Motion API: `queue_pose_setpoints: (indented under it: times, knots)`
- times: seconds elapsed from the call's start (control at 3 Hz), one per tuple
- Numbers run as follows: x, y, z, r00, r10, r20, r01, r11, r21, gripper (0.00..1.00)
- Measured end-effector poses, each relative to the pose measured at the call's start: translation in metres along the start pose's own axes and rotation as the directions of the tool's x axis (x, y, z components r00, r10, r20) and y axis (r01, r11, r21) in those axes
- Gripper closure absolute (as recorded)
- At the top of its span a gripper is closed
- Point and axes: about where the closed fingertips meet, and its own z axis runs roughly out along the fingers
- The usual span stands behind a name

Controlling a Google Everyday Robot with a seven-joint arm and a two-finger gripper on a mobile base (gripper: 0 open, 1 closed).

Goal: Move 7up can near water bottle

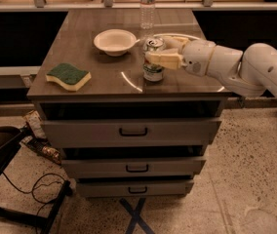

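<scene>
Hand point(157, 50) (arm stretched level) clasped around 7up can point(153, 73)

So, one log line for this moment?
gripper: shut on can | can: upright, apart from bottle | task: not yet done
</scene>
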Motion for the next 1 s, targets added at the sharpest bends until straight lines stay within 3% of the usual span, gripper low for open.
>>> queue_pose_setpoints:
  times: [0.33,0.67,1.0]
  knots:
    - [0.0,0.0,0.0,1.0,0.0,0.0,0.0,1.0,0.0,1.0]
    - [-0.027,-0.009,-0.007,1.0,-0.004,-0.014,0.004,0.9995,0.031,1.0]
    - [-0.086,-0.037,-0.016,0.998,-0.041,-0.041,0.045,0.9937,0.102,1.0]
